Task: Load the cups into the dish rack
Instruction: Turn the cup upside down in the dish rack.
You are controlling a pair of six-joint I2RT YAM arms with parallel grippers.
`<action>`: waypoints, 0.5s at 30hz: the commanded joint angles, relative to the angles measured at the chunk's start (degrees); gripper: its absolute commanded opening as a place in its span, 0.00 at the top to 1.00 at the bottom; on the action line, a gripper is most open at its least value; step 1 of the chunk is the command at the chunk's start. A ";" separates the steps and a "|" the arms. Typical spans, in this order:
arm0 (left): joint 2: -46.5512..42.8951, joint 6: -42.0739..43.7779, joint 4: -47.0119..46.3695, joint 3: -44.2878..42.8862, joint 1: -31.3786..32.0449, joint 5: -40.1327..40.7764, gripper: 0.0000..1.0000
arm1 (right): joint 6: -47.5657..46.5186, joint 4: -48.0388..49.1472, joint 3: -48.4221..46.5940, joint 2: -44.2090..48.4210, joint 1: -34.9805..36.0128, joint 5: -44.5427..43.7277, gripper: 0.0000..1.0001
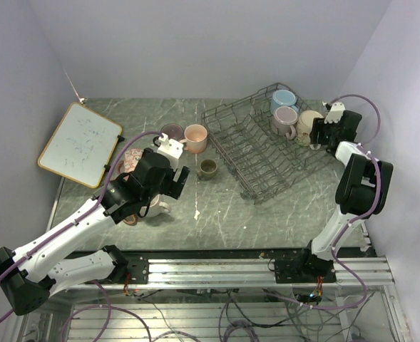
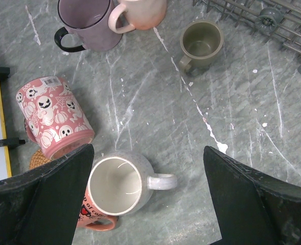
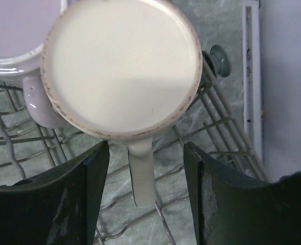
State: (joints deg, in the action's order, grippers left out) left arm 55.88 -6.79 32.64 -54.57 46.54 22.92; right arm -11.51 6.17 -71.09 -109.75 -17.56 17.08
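The grey wire dish rack (image 1: pixel 256 153) holds a light blue cup (image 1: pixel 284 100), a mauve cup (image 1: pixel 287 117) and a cream cup (image 1: pixel 309 122). My right gripper (image 1: pixel 322 134) is open. In the right wrist view its fingers (image 3: pixel 78 199) stand on either side of the cream cup's (image 3: pixel 122 66) handle without touching it. My left gripper (image 2: pixel 147 199) is open above a white speckled cup (image 2: pixel 117 185) lying tipped over. A pink ghost-print cup (image 2: pixel 53 116) lies on its side. A mauve cup (image 2: pixel 86 23), a peach cup (image 2: pixel 140 13) and a small olive cup (image 2: pixel 201 43) stand upright.
A red-orange lettered cup (image 2: pixel 94 219) sits partly under the white one. A cork coaster (image 2: pixel 38 159) lies by the ghost cup. The wood-framed whiteboard (image 1: pixel 80 144) is at the far left. The rack's near corner (image 2: pixel 273 20) shows in the left wrist view.
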 commanded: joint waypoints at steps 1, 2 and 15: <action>-0.32 0.63 0.01 -0.26 -0.49 0.75 0.02 | -0.73 4.82 1.17 3.91 -0.04 0.96 0.40; -0.35 0.63 -0.01 -0.28 -0.49 0.79 0.02 | -0.83 4.89 1.62 4.27 -0.08 0.85 0.40; -0.89 0.71 -0.04 -0.30 -0.49 0.77 0.02 | 1.11 8.79 9.46 12.82 -1.77 8.11 0.42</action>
State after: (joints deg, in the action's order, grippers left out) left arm 55.83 -6.79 32.64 -54.57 46.52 22.92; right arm -11.22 11.05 -64.03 -101.01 -18.74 20.69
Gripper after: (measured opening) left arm 0.986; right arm 0.593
